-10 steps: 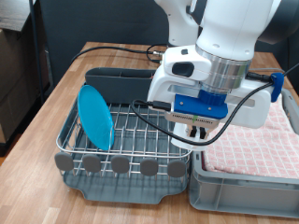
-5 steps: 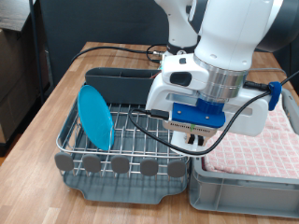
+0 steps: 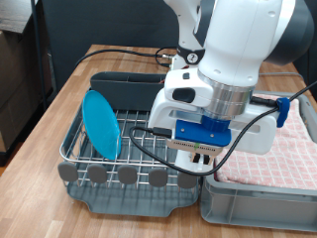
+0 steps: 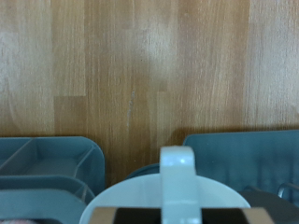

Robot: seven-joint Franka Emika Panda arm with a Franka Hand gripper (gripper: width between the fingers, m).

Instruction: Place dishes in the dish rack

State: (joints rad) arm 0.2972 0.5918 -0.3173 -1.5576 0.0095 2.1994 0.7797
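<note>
Claw [image 3: 205, 159] hangs over dish rack [image 3: 139, 154], exterior view's right end; white mug [image 4: 168, 198] sits right at its tips, grip unclear; blue plate [image 3: 100, 123] upright, rack's far left

A lab mock-up kitchen: dish rack [image 3: 129, 149] and robot arm [image 3: 233, 59] on a wooden table [image 3: 59, 109].

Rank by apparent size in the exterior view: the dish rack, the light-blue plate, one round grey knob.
1. Dish rack, widest by far, partly hidden behind the arm.
2. Light-blue plate, standing on edge inside the rack.
3. Round grey knob, smallest, though it sits nearer the camera than the plate.
</note>
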